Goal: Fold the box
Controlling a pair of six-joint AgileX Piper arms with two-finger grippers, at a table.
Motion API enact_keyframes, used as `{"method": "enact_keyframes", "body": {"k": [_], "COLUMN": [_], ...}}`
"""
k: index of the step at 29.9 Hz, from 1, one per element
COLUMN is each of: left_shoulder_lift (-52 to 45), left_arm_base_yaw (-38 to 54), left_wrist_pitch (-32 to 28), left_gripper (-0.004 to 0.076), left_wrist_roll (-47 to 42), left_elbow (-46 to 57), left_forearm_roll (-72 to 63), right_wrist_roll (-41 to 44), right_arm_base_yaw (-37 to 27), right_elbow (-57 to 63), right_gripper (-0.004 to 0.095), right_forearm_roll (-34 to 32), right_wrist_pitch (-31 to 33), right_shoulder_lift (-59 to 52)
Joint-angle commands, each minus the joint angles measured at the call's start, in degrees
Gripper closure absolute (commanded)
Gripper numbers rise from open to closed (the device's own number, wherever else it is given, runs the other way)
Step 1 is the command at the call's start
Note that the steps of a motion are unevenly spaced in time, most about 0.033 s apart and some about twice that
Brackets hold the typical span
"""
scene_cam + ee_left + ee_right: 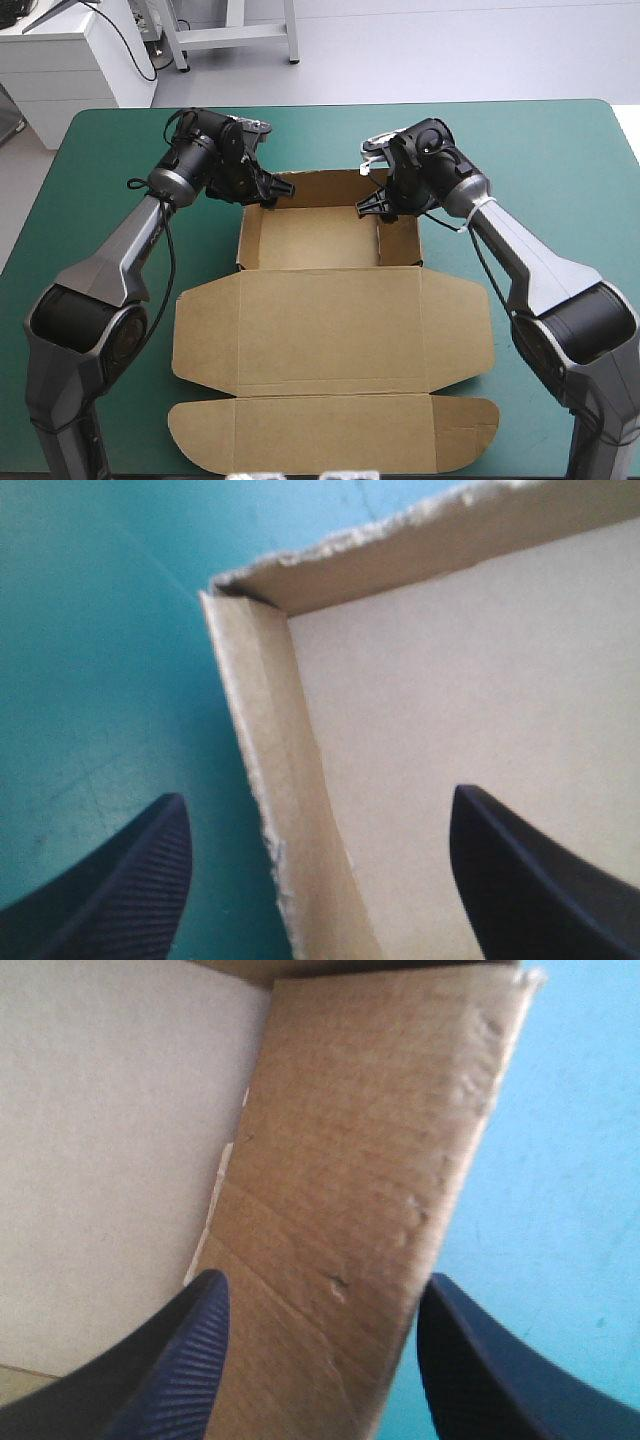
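Fingers (130,880) of our left gripper (318,815) and right gripper (325,1290) stand apart, a box (320,320) wall between each pair; we judge it light, stiff, best pinched there.

plain brown box (330,320), teal-green cover (560,170), black fingers (170,1380) with fine ribbed lines, grey-and-black arms (105,265)

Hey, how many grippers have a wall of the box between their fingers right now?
2. The left gripper, open, straddles the box at its left wall near the far-left corner; the right gripper, open, straddles its right wall.
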Motion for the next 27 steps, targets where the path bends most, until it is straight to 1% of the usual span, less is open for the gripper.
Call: {"method": "enact_keyframes", "body": {"k": [1,4,7,10,13,16,19,22,27], "left_shoulder_lift": [-4.73,-5.80,-7.60,-10.27,-13.80,-18.24,-22.75,-27.60,-36.32], "left_arm_base_yaw": [-0.25,-0.25,-0.25,-0.25,-0.25,-0.25,-0.25,-0.25,-0.25], "left_wrist_pitch": [3.16,3.16,3.16,3.16,3.16,3.16,3.16,3.16,3.16], "left_gripper": [0.0205,0.0205,0.0223,0.0309,0.0479,0.0724,0.0731,0.0731,0.0731], "left_wrist_roll": [-0.11,-0.11,0.00,4.05,5.04,5.39,7.62,7.62,8.07], "left_elbow": [-5.12,-8.57,-10.63,-11.66,-11.66,-11.01,-9.22,-5.65,6.20], "left_forearm_roll": [-0.29,-0.18,0.00,0.90,2.35,2.21,2.12,2.31,2.31], "right_wrist_roll": [-0.43,-0.43,-0.43,-0.33,-0.05,-0.05,0.20,0.29,0.29], "right_arm_base_yaw": [0.08,0.08,0.08,0.08,-1.27,-3.61,-5.12,-6.15,-6.15], "right_elbow": [-2.42,-2.42,-2.42,-2.31,-1.86,-0.96,-0.05,0.82,2.27], "right_gripper": [0.0378,0.0379,0.0380,0.0380,0.0380,0.0380,0.0380,0.0380,0.0380], "right_forearm_roll": [-4.71,-6.84,-6.86,-4.02,1.30,6.72,7.87,8.12,9.17], "right_wrist_pitch": [0.51,0.51,0.51,0.51,0.51,0.51,0.51,0.51,0.51], "right_shoulder_lift": [-5.88,-7.86,-9.84,-10.36,-10.17,-9.81,-9.81,-9.81,-8.70]}}
